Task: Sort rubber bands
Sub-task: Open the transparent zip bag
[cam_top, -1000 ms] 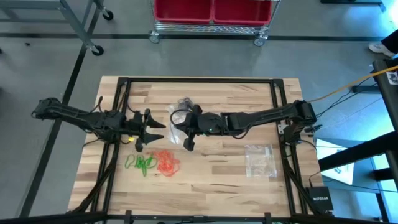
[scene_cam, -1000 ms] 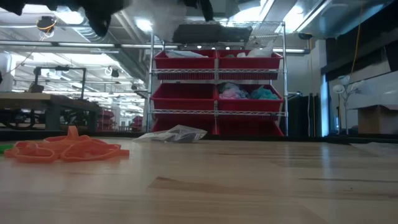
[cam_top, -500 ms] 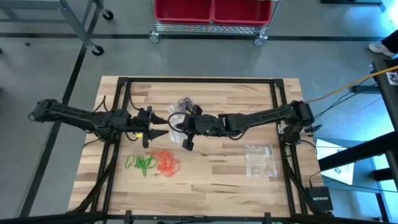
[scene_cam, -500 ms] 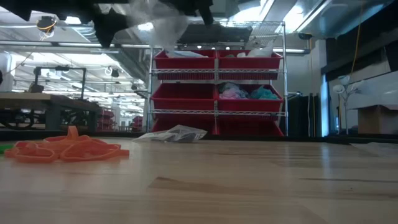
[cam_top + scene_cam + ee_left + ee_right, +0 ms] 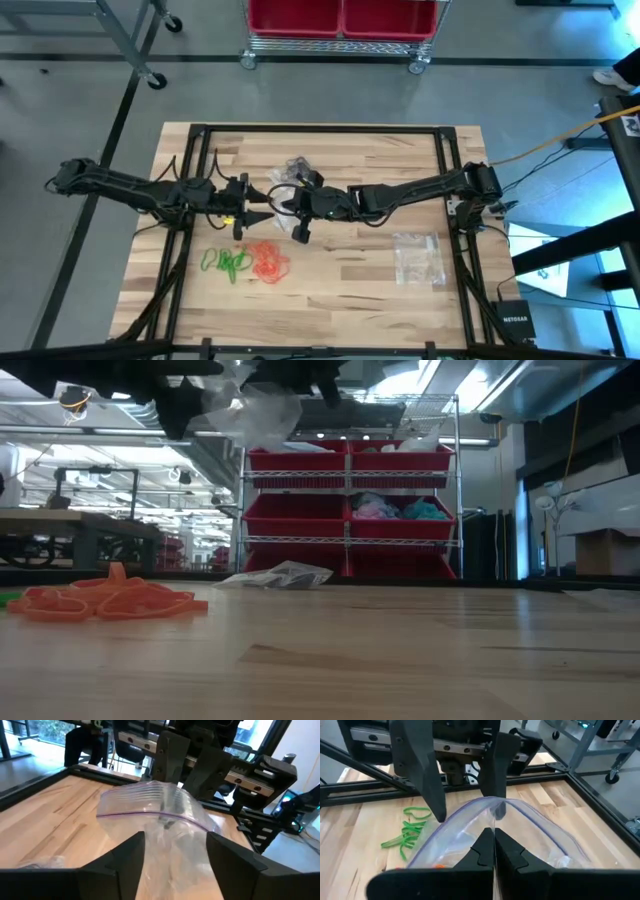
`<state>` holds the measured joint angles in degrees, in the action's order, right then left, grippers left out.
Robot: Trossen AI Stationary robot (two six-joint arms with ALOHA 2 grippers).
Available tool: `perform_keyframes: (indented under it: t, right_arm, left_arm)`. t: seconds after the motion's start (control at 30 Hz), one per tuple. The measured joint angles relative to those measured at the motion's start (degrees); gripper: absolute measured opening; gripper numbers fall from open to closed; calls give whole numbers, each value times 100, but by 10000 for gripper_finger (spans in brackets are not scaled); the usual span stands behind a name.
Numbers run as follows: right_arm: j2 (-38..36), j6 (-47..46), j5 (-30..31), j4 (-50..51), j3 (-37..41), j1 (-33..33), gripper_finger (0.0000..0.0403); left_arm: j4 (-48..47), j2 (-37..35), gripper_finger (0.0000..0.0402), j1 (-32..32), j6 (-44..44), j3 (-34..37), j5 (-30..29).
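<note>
Above the table's middle, my right gripper (image 5: 284,200) is shut on a clear zip bag (image 5: 160,817), which also shows in the low view as the bag (image 5: 255,410). My left gripper (image 5: 267,199) faces it, open, with a finger on either side of the bag (image 5: 470,835). A heap of orange-red rubber bands (image 5: 268,260) lies on the table near the front, and green rubber bands (image 5: 225,263) lie to its left. A second bag with dark contents (image 5: 295,170) lies on the table behind the grippers. My right gripper pinches the bag's zip rim (image 5: 492,822) between its two shut fingers, coming roughly level from the table's right. The bag is lifted clear and hangs below the fingers, high above the tabletop, its mouth bowed open (image 5: 530,817). Whether my left gripper's fingers (image 5: 131,857) touch the bag, I cannot tell.
Another clear bag (image 5: 418,256) lies flat at the front right. Black frame rails (image 5: 320,130) run along the table's far, left and right sides. Behind the table stands a wire shelf with red bins (image 5: 350,510).
My left gripper has moved toward the table's right, up to the bag that my right gripper holds, and stays open. In the low view the bag now shows lower than before.
</note>
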<state>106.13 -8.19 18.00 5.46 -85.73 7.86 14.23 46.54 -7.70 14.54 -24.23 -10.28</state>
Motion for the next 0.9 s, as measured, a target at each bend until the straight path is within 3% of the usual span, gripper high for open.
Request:
perform_keyframes:
  t: [0.13,0.37,0.9]
  right_arm:
    - [-2,61,-120,-160,0,0,0]
    - [24,106,-233,-158,0,-2,0]
    - [-486,-212,220,1105,0,127,0]
  left_arm:
    - [207,73,152,-1,-143,0,1]
    - [293,101,13,0,-321,0,2]
    - [-1173,-828,0,-20,-120,9,-31]
